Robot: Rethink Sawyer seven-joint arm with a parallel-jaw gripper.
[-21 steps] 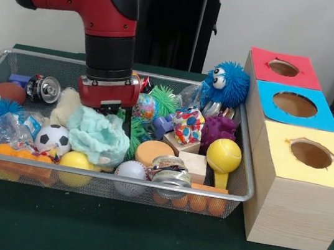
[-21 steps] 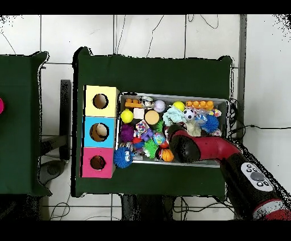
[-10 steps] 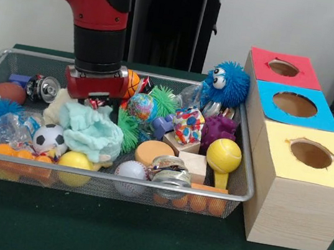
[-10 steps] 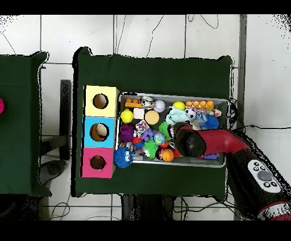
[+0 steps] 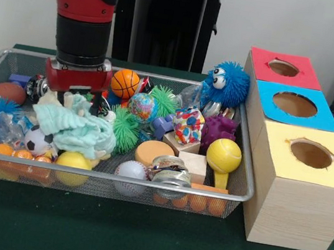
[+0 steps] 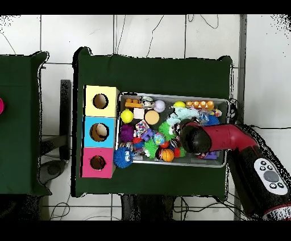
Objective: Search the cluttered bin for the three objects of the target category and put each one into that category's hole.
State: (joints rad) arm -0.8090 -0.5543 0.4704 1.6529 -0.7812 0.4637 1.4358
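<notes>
My gripper [image 5: 79,103] hangs over the left part of the wire mesh bin [image 5: 145,183]. It is shut on a teal cloth [image 5: 75,129], whose top bunches up between the fingers while the rest drapes over the toys below. A soccer ball [image 5: 40,142] and a yellow ball [image 5: 75,160] lie just under the cloth. An orange basketball [image 5: 125,83] sits right of the gripper. In the overhead view the arm's wrist [image 6: 193,138] covers the gripper, with the cloth [image 6: 181,116] showing beside it.
Three wooden boxes with holes stand right of the bin: red [image 5: 282,68], blue [image 5: 295,105], yellow [image 5: 304,177]. The bin also holds a blue fuzzy creature [image 5: 226,83], a baseball [image 5: 130,171], a metal can [image 5: 171,171], a green spiky ball [image 5: 125,130] and wooden blocks.
The arm has moved left along the bin and the teal cloth has gone with it, uncovering the green spiky ball and the basketball.
</notes>
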